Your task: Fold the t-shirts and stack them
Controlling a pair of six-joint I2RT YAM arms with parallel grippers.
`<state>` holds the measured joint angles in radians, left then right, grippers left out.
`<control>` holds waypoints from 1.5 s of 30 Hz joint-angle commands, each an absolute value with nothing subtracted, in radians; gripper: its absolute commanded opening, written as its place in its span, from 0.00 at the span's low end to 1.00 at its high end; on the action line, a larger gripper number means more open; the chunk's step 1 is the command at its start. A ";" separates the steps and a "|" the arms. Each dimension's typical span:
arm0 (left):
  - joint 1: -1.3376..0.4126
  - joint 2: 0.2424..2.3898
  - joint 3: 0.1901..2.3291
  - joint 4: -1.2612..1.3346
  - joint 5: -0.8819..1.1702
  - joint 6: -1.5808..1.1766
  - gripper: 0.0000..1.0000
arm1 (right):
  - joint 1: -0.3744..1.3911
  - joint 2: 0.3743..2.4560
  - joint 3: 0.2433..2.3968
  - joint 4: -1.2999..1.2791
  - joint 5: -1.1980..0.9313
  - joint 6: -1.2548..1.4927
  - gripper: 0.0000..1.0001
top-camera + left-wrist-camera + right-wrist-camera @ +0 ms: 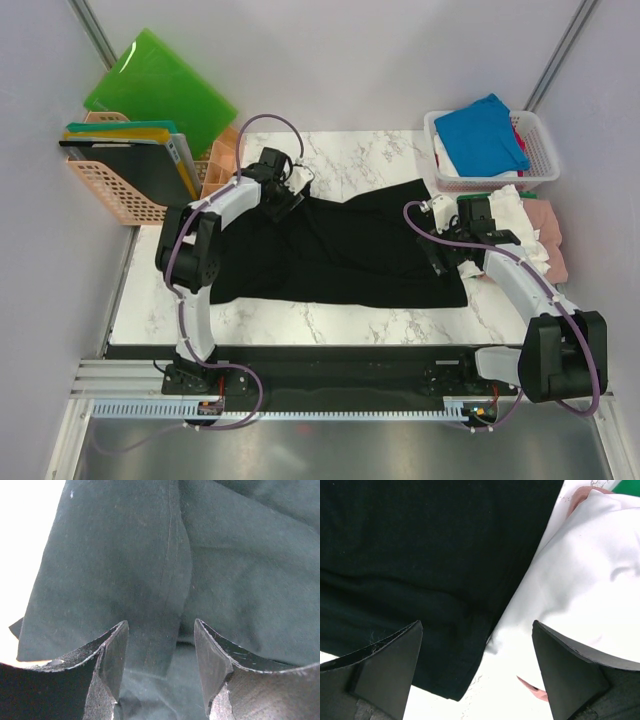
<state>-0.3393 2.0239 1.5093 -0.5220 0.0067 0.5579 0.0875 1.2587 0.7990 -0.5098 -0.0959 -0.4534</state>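
A large black t-shirt (350,255) lies spread across the marble table (330,322). My left gripper (285,200) hovers at its far left corner. In the left wrist view it (160,625) is open, and a folded hem of the black cloth (125,570) lies under the gap, not pinched. My right gripper (445,262) is over the shirt's right edge. It (477,625) stands wide open, with black cloth (420,555) on its left and a white t-shirt (590,580) on its right. A blue t-shirt (482,135) lies in the white basket (547,150).
White (510,205) and pink (548,215) shirts are piled at the table's right edge beside my right arm. A peach basket (110,195) with folders stands at the far left, and green plastic boards (160,85) lean behind it.
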 commanded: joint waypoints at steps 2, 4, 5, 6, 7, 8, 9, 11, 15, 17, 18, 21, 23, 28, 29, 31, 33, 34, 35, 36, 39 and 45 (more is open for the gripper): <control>-0.344 2.069 1.574 -0.486 -0.064 0.537 0.62 | 0.086 1.262 0.807 -0.502 -0.094 -0.463 0.98; -0.344 2.080 1.583 -0.486 -0.078 0.538 0.62 | 0.086 1.266 0.807 -0.502 -0.089 -0.465 0.98; -0.344 2.083 1.586 -0.482 -0.087 0.540 0.62 | 0.086 1.269 0.808 -0.502 -0.087 -0.465 0.98; -0.344 2.085 1.585 -0.477 -0.094 0.540 0.61 | 0.084 1.270 0.808 -0.502 -0.086 -0.465 0.98; -0.344 2.085 1.580 -0.471 -0.101 0.540 0.59 | 0.086 1.272 0.808 -0.502 -0.086 -0.465 0.98; -0.344 2.085 1.578 -0.462 -0.123 0.538 0.56 | 0.084 1.273 0.808 -0.502 -0.086 -0.465 0.98; -0.344 2.079 1.568 -0.433 -0.136 0.535 0.35 | 0.086 1.275 0.808 -0.502 -0.089 -0.463 0.98; -0.344 2.066 1.551 -0.394 -0.179 0.532 0.03 | 0.086 1.276 0.808 -0.502 -0.089 -0.463 0.98; -0.345 2.036 1.523 -0.359 -0.210 0.552 0.02 | 0.086 1.276 0.808 -0.503 -0.095 -0.460 0.98; -0.345 2.005 1.514 -0.347 -0.216 0.575 0.02 | 0.087 1.278 0.810 -0.503 -0.097 -0.460 0.98; -0.345 1.994 1.509 -0.345 -0.216 0.581 0.02 | 0.087 1.279 0.810 -0.503 -0.097 -0.459 0.98; -0.345 1.942 1.508 -0.354 -0.204 0.595 0.02 | 0.087 1.279 0.810 -0.505 -0.098 -0.459 0.98; -0.344 1.902 1.509 -0.383 -0.187 0.603 0.02 | 0.086 1.276 0.810 -0.506 -0.097 -0.457 0.98; -0.330 1.830 1.483 -0.459 -0.134 0.641 0.02 | 0.087 1.266 0.805 -0.508 -0.101 -0.457 0.98; -0.327 1.821 1.474 -0.465 -0.120 0.644 0.02 | 0.087 1.264 0.805 -0.508 -0.101 -0.457 0.98; -0.318 1.798 1.459 -0.517 -0.098 0.644 0.02 | 0.087 1.261 0.805 -0.506 -0.103 -0.459 0.98; -0.318 1.780 1.427 -0.563 -0.084 0.647 0.02 | 0.087 1.258 0.805 -0.508 -0.104 -0.460 0.98; -0.318 1.755 1.411 -0.577 -0.074 0.655 0.02 | 0.086 1.256 0.804 -0.508 -0.104 -0.460 0.98; -0.318 1.744 1.378 -0.586 -0.065 0.660 0.02 | 0.087 1.253 0.802 -0.508 -0.104 -0.462 0.98; -0.316 1.734 1.358 -0.606 -0.063 0.669 0.02 | 0.087 1.252 0.802 -0.508 -0.104 -0.463 0.98; -0.313 1.694 1.283 -0.626 -0.071 0.702 0.02 | 0.089 1.247 0.801 -0.508 -0.101 -0.465 0.98; -0.298 1.626 1.215 -0.655 -0.061 0.706 0.02 | 0.087 1.249 0.801 -0.508 -0.106 -0.468 0.98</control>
